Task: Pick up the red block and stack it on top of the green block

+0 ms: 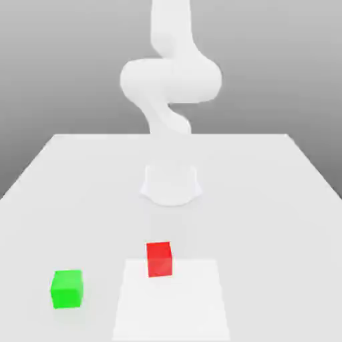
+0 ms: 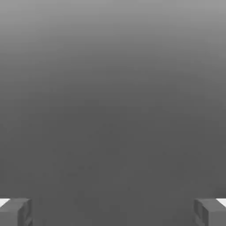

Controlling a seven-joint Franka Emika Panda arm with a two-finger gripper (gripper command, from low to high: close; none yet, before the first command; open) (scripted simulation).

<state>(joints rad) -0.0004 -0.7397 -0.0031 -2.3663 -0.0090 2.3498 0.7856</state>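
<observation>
1. The table (image 1: 80,174) is the biggest thing here, a pale slab, and my arm (image 1: 170,80) rises from a round base (image 1: 171,186) set on its middle.
2. I take that base as my landmark: a lighter square patch (image 1: 194,314) lies on the table in front of it, toward the camera.
3. The red block (image 1: 159,259) sits at the patch's far edge, in front of the base and a touch to the exterior view's left. It looks cube-shaped, so I judge no long axis matters for my approach.
4. The green block (image 1: 67,288) rests nearer the camera than the red one and well to the exterior view's left of the base; the 2 blocks are well apart.
5. My gripper (image 2: 113,212) holds nothing: its 2 fingertips (image 2: 15,212) stand wide apart with only plain grey between them.
6. I judge I must still bring my jaws down over the red block.
</observation>
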